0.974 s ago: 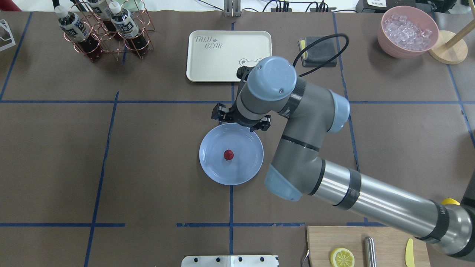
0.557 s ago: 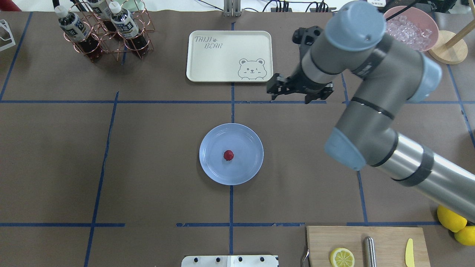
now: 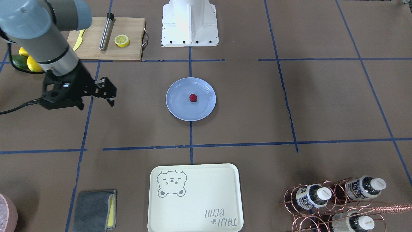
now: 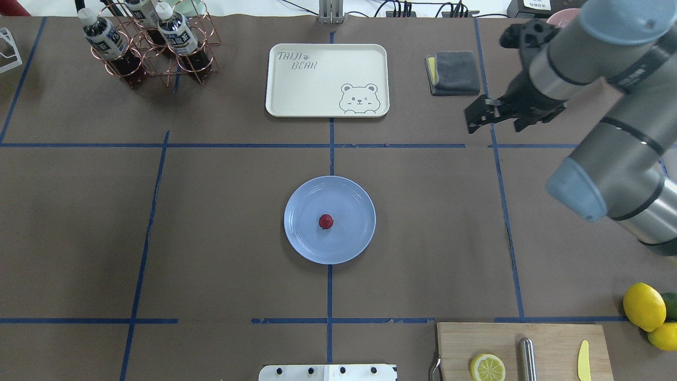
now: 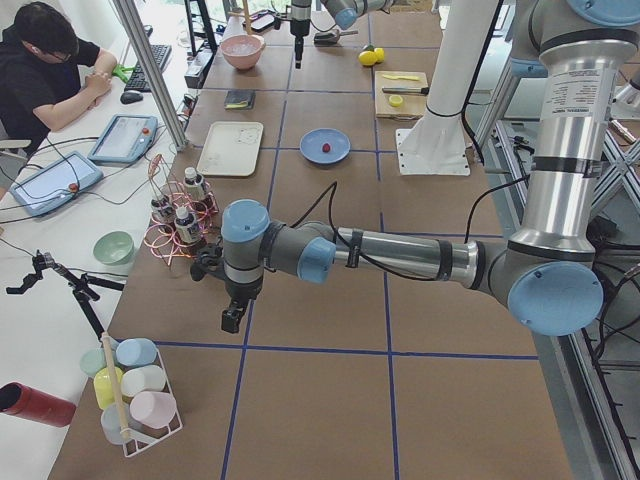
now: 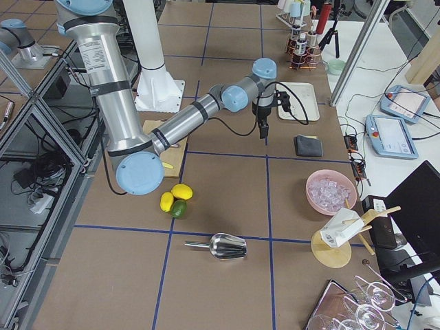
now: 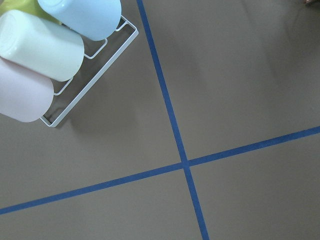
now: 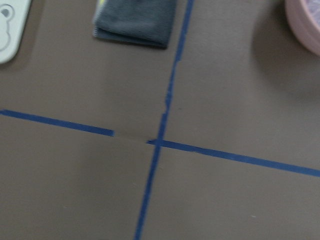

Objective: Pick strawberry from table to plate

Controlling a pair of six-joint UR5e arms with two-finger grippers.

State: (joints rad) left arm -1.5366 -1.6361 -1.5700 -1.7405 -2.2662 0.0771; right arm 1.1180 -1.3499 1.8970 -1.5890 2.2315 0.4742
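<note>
The small dark-red strawberry (image 4: 326, 221) (image 3: 192, 98) lies near the middle of the light-blue plate (image 4: 349, 201) (image 3: 177, 106), which rests at the centre of the brown table (image 4: 211, 211). My right gripper (image 4: 496, 123) (image 3: 95, 102) hangs open and empty above the table, well off to the plate's far right, beside the grey cloth. My left gripper (image 5: 230, 318) shows only in the exterior left view, far from the plate over the table's left end, and is open and empty.
A cream bear tray (image 4: 317, 79) lies behind the plate, with a grey cloth (image 4: 455, 71) to its right. A copper bottle rack (image 4: 148, 47) stands back left. At front right are a cutting board (image 4: 550, 349) with a lemon half (image 4: 487, 367), and whole lemons (image 4: 642, 306).
My right arm has swung from over the plate's far rim out to the back right, near the grey cloth. The strawberry has stayed on the plate.
</note>
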